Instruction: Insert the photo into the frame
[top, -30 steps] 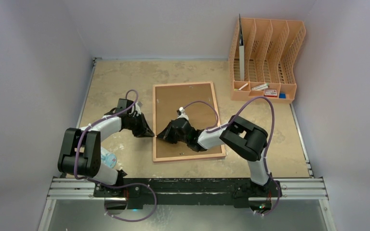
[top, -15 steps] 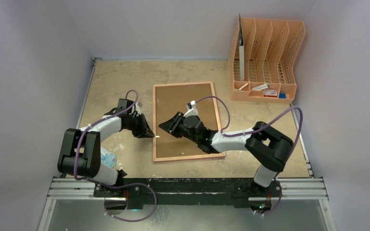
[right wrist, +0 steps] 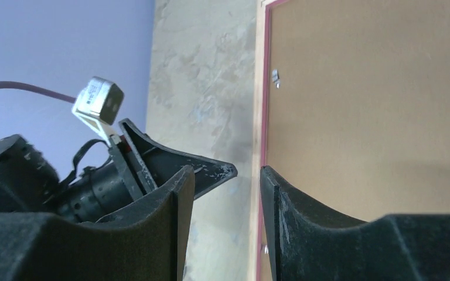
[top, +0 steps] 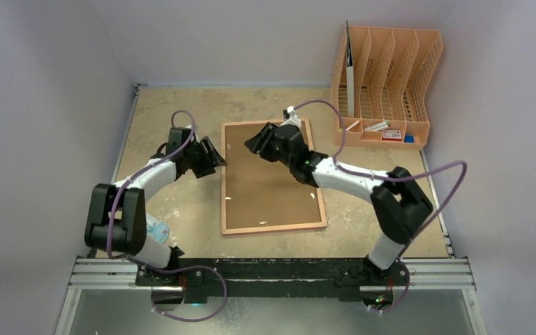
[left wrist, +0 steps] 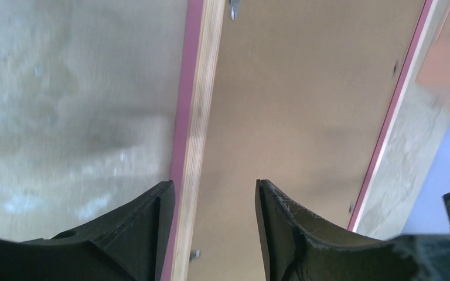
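The frame (top: 272, 228) is lying back-up at centre, photo unseen. The left gripper (top: 218, 158) at its 10 o'clock rim and right gripper (top: 250, 143) at 12 are being held apart, empty; the frame risks being knocked askew.

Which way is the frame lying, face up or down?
Face down: the frame lies flat, brown backing showing upward inside its rim.

No legible text, label or number in view.
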Controlling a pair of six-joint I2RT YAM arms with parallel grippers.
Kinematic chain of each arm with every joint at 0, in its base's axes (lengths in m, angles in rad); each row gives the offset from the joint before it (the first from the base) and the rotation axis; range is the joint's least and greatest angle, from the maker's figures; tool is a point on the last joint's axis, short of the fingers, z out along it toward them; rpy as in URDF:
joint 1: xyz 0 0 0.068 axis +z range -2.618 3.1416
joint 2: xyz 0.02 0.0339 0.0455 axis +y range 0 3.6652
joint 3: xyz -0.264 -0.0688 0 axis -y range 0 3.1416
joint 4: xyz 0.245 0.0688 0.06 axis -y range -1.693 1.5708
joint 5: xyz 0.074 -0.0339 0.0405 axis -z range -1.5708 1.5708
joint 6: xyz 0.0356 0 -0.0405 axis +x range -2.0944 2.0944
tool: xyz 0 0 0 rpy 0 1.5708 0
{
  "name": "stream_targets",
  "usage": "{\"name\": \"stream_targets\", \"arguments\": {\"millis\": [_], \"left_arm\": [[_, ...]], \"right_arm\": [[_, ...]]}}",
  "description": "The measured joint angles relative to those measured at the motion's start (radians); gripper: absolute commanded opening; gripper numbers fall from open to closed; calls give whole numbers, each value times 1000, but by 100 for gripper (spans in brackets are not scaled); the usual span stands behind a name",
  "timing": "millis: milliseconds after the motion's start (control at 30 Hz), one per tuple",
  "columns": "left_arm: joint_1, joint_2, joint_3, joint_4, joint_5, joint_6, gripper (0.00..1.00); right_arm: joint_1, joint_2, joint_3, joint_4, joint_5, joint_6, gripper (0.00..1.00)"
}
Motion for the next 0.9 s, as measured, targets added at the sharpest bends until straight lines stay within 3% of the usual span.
{"name": "stream_targets", "arguments": {"millis": [233,400,533,900], "left_arm": [[0,191,65,192,-52,-43,46],[0,274,74,263,-51,-38,25],[0,290,80,278,-50,-14,19],[-2,303,103,261,-60,23,8]], "right_arm": [[-36,306,303,-85,-67,-116,46],[-53,462,444,-112,-106,-185,41],[-77,562,547,-120,-148,-229,36],[-111,770,780,-148,-225,-270,38]]}}
